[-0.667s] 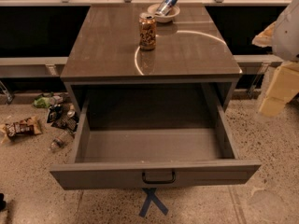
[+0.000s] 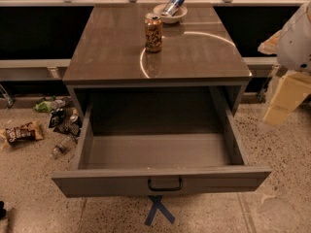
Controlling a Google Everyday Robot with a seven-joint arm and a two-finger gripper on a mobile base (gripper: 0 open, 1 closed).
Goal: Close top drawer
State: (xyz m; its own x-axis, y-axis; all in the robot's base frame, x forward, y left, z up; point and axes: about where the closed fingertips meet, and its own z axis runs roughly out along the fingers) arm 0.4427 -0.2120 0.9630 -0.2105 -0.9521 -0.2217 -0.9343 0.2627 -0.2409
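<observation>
The top drawer [image 2: 160, 178] of a grey-brown metal cabinet [image 2: 155, 57] stands pulled far out towards me. Its inside is bare. A small dark loop handle [image 2: 165, 184] sits at the centre of the front panel. No other drawers show. My gripper [image 2: 284, 101], cream-coloured under a white arm part [image 2: 296, 38], hangs at the right edge of the view. It is to the right of the cabinet, level with the open drawer's back, and apart from both.
A brown soda can [image 2: 153, 32] stands on the cabinet top, with a bowl [image 2: 170, 13] holding a tilted blue-silver can behind it. Snack wrappers and a bottle [image 2: 58, 125] litter the floor at left. Blue tape [image 2: 158, 210] marks the floor below the drawer.
</observation>
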